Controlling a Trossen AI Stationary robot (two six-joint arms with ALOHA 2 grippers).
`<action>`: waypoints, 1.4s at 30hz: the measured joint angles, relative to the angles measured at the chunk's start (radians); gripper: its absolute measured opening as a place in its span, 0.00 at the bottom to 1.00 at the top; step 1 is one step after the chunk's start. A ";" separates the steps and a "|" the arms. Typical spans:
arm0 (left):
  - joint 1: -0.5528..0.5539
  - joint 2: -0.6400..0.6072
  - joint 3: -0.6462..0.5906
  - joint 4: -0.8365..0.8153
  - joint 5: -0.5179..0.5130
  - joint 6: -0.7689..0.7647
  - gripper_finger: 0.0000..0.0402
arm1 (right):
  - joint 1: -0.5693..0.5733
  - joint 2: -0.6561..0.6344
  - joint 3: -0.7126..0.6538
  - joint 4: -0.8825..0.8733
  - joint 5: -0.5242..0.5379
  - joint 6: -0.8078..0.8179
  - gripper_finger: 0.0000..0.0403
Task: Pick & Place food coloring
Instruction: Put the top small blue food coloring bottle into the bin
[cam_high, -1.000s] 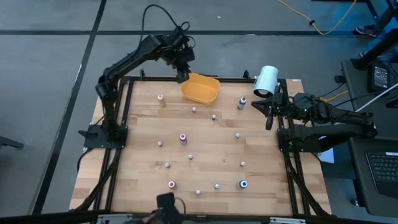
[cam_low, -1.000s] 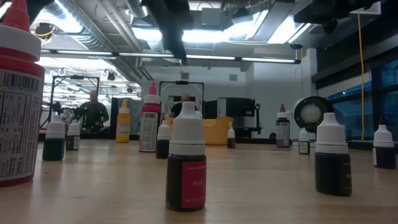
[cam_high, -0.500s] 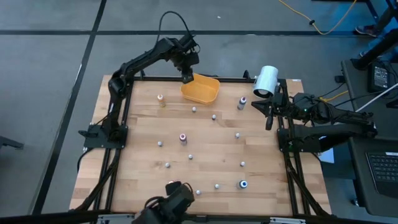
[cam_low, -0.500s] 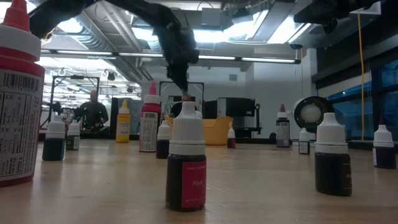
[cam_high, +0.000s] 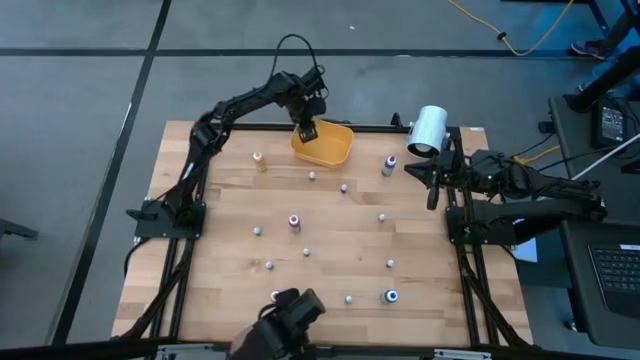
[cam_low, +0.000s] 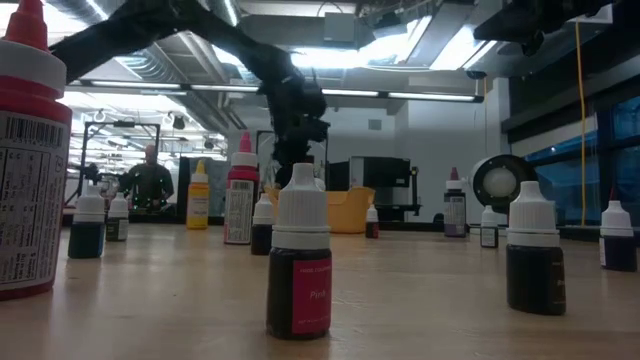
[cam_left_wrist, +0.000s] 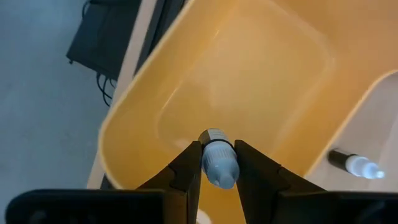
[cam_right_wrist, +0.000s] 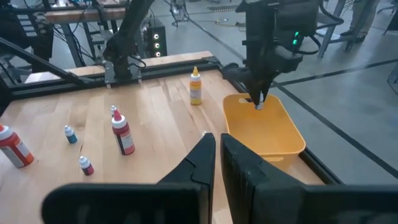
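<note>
My left gripper (cam_high: 307, 129) hangs over the orange bowl (cam_high: 330, 150) at the table's far edge, shut on a tiny white-capped food coloring bottle (cam_left_wrist: 217, 163). The right wrist view shows that gripper (cam_right_wrist: 258, 102) just above the bowl (cam_right_wrist: 267, 134). Many more small bottles stand upright across the table, among them a yellow one (cam_high: 259, 160), a red-topped one (cam_high: 294, 221) and a blue-topped one (cam_high: 390, 296). My right gripper (cam_high: 432, 192) waits at the table's right edge with its fingers (cam_right_wrist: 208, 163) shut on nothing. My left gripper pinches the tiny bottle by the sides of its white cap between its two fingers (cam_left_wrist: 186, 171), coming from above and pointing down. The bottle's grey-ringed end (cam_left_wrist: 214, 137) sticks out past the fingertips. It is lifted clear, over the inside of the bowl.
A big white cylinder (cam_high: 428, 130) sits at the far right corner beside the right arm. A taller purple-topped bottle (cam_high: 388, 165) stands right of the bowl. In the low view, bottles (cam_low: 299, 265) stand close to the camera. A black frame (cam_high: 190, 250) edges the table.
My left gripper has carried the small bottle a little toward the table's near side, over the bowl, and has come down closer to it. The right arm has kept still.
</note>
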 joint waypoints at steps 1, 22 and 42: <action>0.000 0.010 0.000 0.000 0.000 0.000 0.20 | 0.000 0.000 0.000 -0.007 -0.002 0.001 0.07; 0.000 0.047 -0.054 0.063 -0.027 0.002 0.20 | 0.000 0.000 0.000 -0.022 -0.007 -0.002 0.07; 0.000 0.071 -0.070 0.134 -0.076 -0.002 0.20 | 0.000 0.000 0.000 -0.021 -0.008 0.000 0.07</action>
